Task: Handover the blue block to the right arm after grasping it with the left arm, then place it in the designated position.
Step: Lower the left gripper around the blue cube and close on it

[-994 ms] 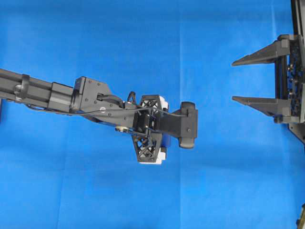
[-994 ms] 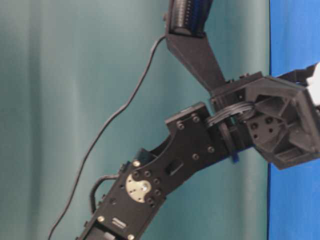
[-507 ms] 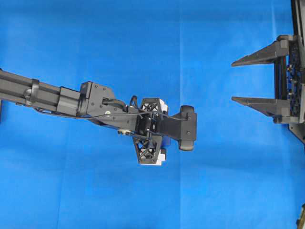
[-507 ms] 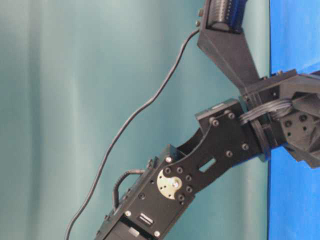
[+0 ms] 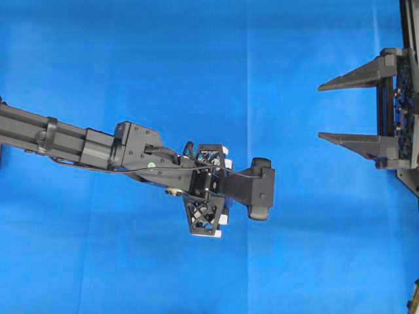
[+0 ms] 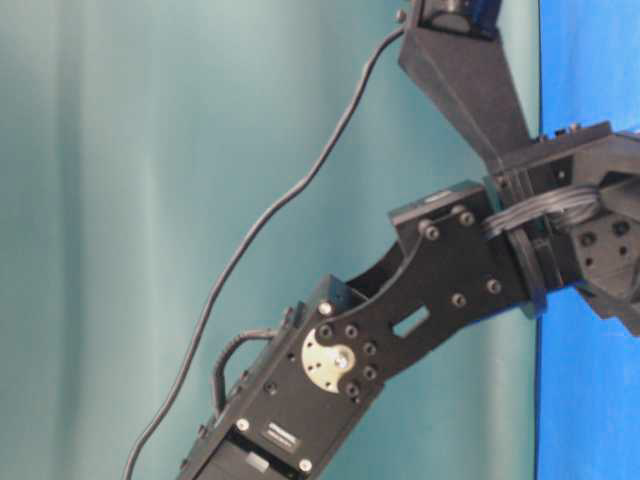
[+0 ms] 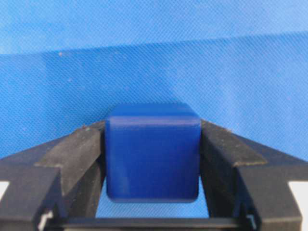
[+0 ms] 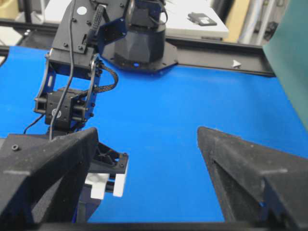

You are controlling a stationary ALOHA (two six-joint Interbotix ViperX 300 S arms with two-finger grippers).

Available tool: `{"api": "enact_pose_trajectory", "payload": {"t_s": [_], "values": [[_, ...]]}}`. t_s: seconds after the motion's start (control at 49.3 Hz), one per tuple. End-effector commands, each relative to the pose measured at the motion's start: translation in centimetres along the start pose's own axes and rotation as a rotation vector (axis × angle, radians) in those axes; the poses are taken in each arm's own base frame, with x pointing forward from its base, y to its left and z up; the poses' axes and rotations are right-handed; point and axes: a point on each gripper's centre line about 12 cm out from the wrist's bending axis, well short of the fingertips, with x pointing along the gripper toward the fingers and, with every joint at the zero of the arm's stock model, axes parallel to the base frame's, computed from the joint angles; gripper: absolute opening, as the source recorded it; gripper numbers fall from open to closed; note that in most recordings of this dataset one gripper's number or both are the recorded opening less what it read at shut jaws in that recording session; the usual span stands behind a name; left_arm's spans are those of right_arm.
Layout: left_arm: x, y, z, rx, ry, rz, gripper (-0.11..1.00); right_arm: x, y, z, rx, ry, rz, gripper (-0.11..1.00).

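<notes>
Overhead view, left arm (image 5: 98, 145): reaches in from the left edge of the blue cloth (image 5: 196, 65) toward its middle, wrist pitched down over the surface.
Overhead view, left gripper (image 5: 208, 191): hidden under the wrist housing and the lattice brackets; finger state cannot be read here.
Overhead view, blue block: not visible; covered by the left wrist.
Overhead view, right arm (image 5: 402, 111): stationed at the right edge of the cloth, well apart from the left arm.
Overhead view, right gripper (image 5: 321, 111): two pointed fingers aimed toward the cloth's middle, spread wide, nothing between them.
Table-level view, left arm (image 6: 440, 290): black links and a loose cable fill the frame against a green backdrop (image 6: 150, 200); gripper and block out of frame.
Left wrist view, blue block (image 7: 153, 151): sits on the cloth, centred between the two fingers.
Left wrist view, left gripper (image 7: 152, 159): both fingers lie flush against the block's left and right faces, clamped on it; whether the block is lifted off the cloth cannot be told.
Right wrist view, right gripper (image 8: 147, 163): fingers far apart, bare cloth between them, released.
Right wrist view, left arm (image 8: 72, 91): seen beyond the left finger, bent down to the cloth; block not visible.
</notes>
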Motion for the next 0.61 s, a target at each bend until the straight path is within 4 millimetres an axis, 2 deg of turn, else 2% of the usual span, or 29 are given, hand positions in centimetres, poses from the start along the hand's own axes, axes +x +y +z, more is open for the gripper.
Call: {"api": "enact_pose_trajectory", "payload": {"t_s": [0.0, 0.324, 0.446, 0.588], "values": [[-1.3, -0.1, 1.2, -0.001, -0.037, -0.002, 0.49, 0.3, 0.0, 1.0, 0.0, -0.028, 0.0, 0.99], [-2.0, -0.2, 1.8, -0.001, -0.051, -0.003, 0.49, 0.3, 0.1, 1.0, 0.0, -0.026, 0.001, 0.99], [-3.6, -0.2, 2.7, 0.0, -0.07, -0.004, 0.49, 0.3, 0.0, 1.0, 0.001, -0.025, -0.001, 0.99], [-6.7, -0.2, 3.7, -0.001, -0.087, -0.005, 0.49, 0.3, 0.0, 1.0, 0.003, -0.025, 0.001, 0.99]]}}
